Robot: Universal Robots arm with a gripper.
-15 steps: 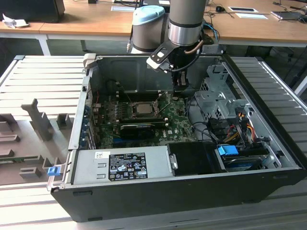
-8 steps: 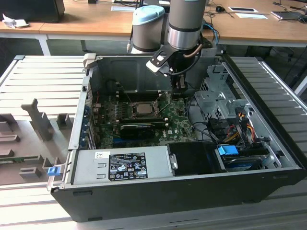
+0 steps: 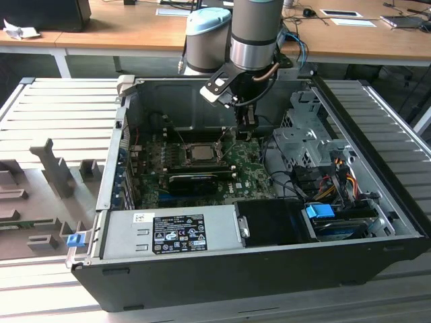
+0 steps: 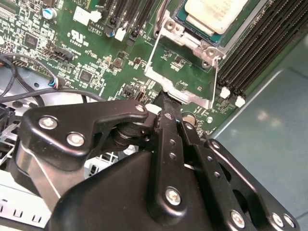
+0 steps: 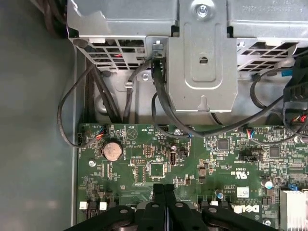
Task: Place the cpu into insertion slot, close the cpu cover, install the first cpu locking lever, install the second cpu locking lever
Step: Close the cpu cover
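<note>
Already the small square cpu with its silvery-beige metal top (image 4: pixel 216 14) lies flat in the insertion slot (image 4: pixel 192 42), the black socket with a metal rim on the green circuit board (image 5: pixel 144 159). In the exterior view it sits near the middle of that board (image 3: pixel 200 152). So the first step reads as done.

The cpu cover (image 4: pixel 180 92), a thin metal frame plate with a large window, does not look closed. In the second wrist view it appears swung away from the socket on its hinge, with bare board and small components showing through its window. Its free edge is towards the arm. I judge that closing it is the step in hand. Whether either locking lever is latched I cannot tell. With the cover up, both are most likely not yet done.

The black gripper (image 4: pixel 166 103) has its tips just at that free edge, touching or nearly so; which one I cannot make out. In the first wrist view its two fingers (image 5: pixel 158 192) are pressed together with nothing between them. In the exterior view it hangs low over the board (image 3: pixel 246 124), just to the exterior view's right of the socket, inside the open black computer case (image 3: pixel 236 286).
</note>
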